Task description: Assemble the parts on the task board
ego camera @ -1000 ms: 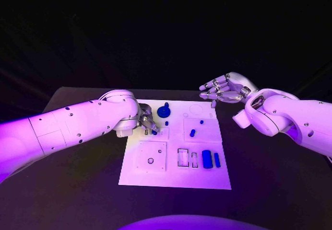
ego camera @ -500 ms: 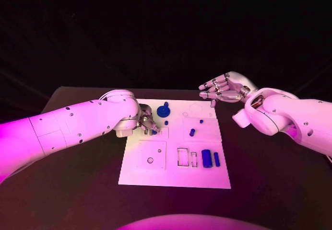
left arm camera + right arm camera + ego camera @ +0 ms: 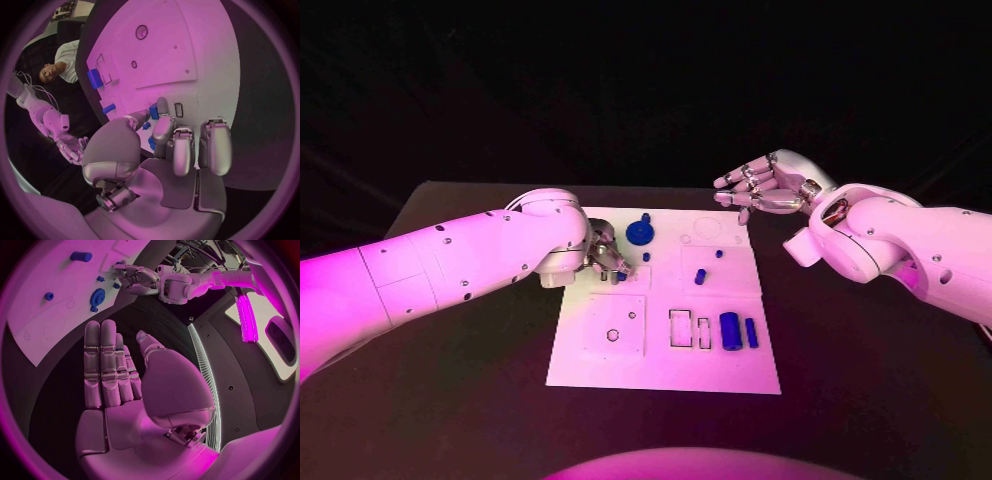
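Silver left hand (image 3: 604, 251) pinches small blue part (image 3: 154, 113) over task board (image 3: 664, 372); right hand (image 3: 769, 186) raised, fingers spread, empty.

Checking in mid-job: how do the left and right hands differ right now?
The left hand is low over the task board, pinching a small blue part; the right hand holds nothing. The left hand's fingers curl; the right hand's are apart, beside the board's far corner. Both are silver.

Head camera overlooks the task board (image 3: 664, 340); both wrist cameras share it
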